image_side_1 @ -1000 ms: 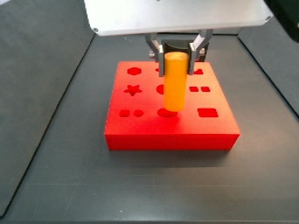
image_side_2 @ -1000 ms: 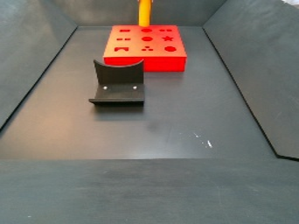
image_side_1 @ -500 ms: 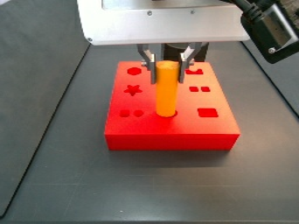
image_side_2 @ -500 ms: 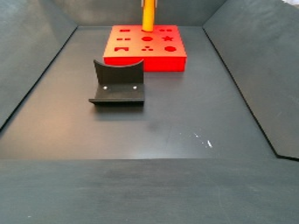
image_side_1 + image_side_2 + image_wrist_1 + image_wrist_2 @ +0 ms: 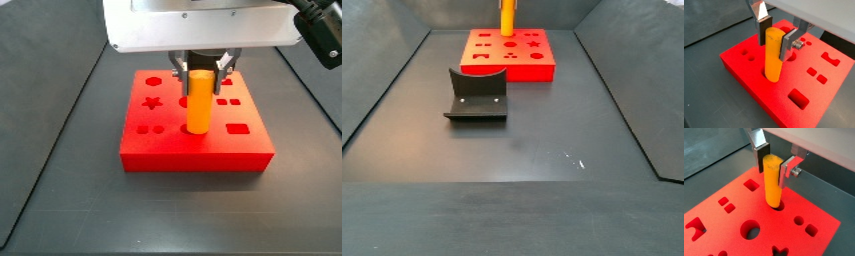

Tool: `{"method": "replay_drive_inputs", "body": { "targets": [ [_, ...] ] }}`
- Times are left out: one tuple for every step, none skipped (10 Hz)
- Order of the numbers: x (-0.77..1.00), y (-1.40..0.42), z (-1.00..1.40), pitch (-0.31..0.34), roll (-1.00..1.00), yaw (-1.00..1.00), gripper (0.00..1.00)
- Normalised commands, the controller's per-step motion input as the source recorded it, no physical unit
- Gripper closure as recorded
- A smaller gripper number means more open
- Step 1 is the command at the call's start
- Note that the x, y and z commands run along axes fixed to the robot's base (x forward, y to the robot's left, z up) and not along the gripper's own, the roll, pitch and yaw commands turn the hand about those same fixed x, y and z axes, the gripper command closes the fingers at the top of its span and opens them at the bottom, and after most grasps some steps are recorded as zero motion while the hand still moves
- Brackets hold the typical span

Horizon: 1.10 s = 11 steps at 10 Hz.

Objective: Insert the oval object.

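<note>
The gripper (image 5: 775, 31) is hanging over the middle of the red block (image 5: 784, 95), its two silver fingers (image 5: 789, 170) closing on the upper end of the oval peg (image 5: 772, 55) and gripping it upright. In both wrist views the peg's lower end is sitting at the mouth of an oval hole in the block's top face; in a wrist view (image 5: 773, 203) a dark crescent of that hole is showing beside the tip, so the peg appears to be still off to one side of the hole, with all its length standing above the block (image 5: 195, 145). The other cut-outs, round, square and star-shaped, are lying empty around it.

By my reading, the insertion step is under way but far from finished. The next move is calling for a small sideways shift to line up with the hole, then a straight downward push with the peg kept vertical and its oval aligned to the hole, then a release.

The fixture (image 5: 476, 96) is standing on the surface (image 5: 543, 150), a short way from the block (image 5: 509, 53).
</note>
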Motion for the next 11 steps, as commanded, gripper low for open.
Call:
{"method": "replay_drive_inputs", "body": {
  "targets": [
    [-0.28,0.00,-0.24,0.043,0.06,0.00,1.00],
    [-0.35,0.03,-0.21,0.021,0.01,0.00,1.00],
    [-0.33,0.00,-0.12,0.000,0.00,0.00,1.00],
    [-0.02,0.00,-0.12,0.000,0.00,0.01,1.00],
    [0.00,0.00,0.00,0.020,0.00,0.00,1.00],
    [0.00,-0.01,-0.13,0.000,0.03,0.03,1.00],
    [0.24,-0.07,-0.70,0.000,0.00,0.00,1.00],
    [0.23,0.00,-0.91,-0.021,-0.07,0.00,1.00],
    [0.19,0.00,-0.96,-0.043,-0.10,0.00,1.00],
    [0.07,0.00,-1.00,-0.029,-0.06,0.00,1.00],
    [0.00,-0.03,-1.00,0.000,0.00,0.00,1.00]
  ]
}}
